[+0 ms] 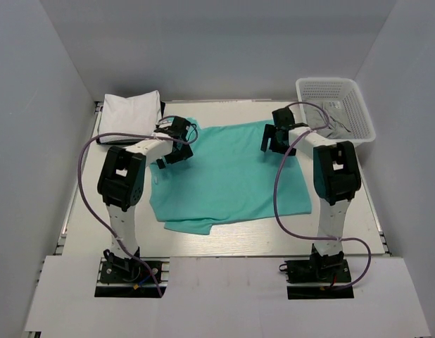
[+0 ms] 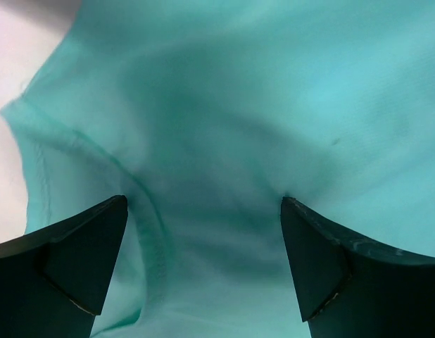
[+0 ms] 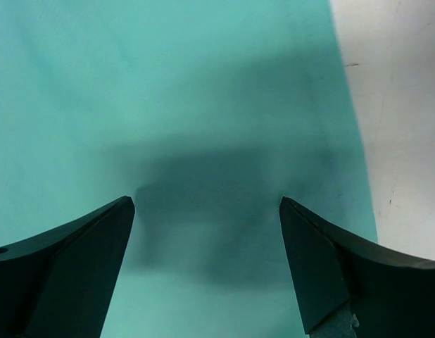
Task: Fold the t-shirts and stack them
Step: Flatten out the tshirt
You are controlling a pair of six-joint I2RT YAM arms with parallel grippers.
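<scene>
Step in hand: judging by the layout, both arms are smoothing the shirt flat, inside its far edge, for its first fold.
Shirt location: the plain teal-green short-sleeved cloth t-shirt (image 1: 231, 176) is lying spread out in the middle of the white bench (image 1: 260, 236), between the two arms.
Left fingers (image 2: 70, 253): they are standing apart, nothing clamped, over a stitched seam at the shirt's far left corner. The cloth is puckering between the tips.
Right fingers (image 3: 62, 267): they are also standing apart, over flat cloth just inside the shirt's right edge, with bare bench showing beside it.
Contact: the views are not showing whether the tips are touching the cloth.
Grasp advice: each pair should be closing on the edge itself, taking both layers. A pinch further in is likely to gather a ridge.
Symmetry: both pinches should be sitting equally far in from the far edge, so the fold line is running straight.
Lift advice: raising both sides together is keeping the cloth taut and is avoiding skew.
Stack target: the folded white cloth t-shirt (image 1: 129, 113) is lying at the far left corner, close beside the teal one.
Obstacle: the white plastic mesh basket (image 1: 362, 113) is standing near the right arm, so the right-side sweep needs to stay clear of it.
</scene>
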